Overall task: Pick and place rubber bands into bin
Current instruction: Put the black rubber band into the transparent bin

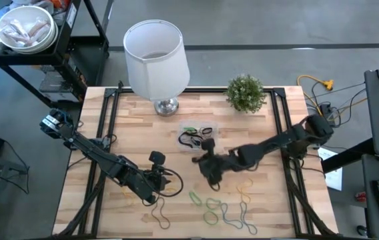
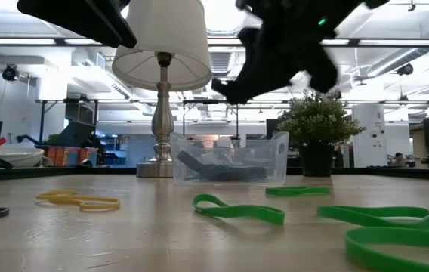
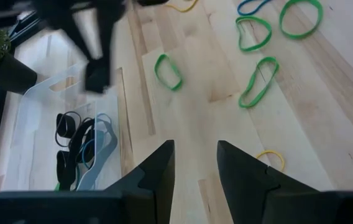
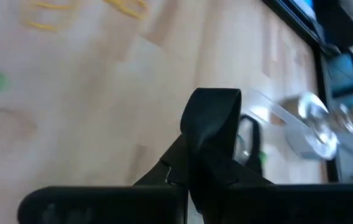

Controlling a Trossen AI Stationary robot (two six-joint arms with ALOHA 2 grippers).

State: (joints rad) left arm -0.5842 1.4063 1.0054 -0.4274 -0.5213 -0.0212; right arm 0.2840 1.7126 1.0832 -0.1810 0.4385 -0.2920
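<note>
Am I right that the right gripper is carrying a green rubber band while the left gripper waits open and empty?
Not quite: the right wrist view shows the right gripper shut on a black rubber band, not a green one. The left gripper does wait open and empty.

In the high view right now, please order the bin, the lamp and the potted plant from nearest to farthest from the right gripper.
1. The bin: just behind the right gripper, mid-table.
2. The potted plant: rear edge, toward the right arm's side.
3. The lamp: rear edge, toward the left arm's side.
</note>
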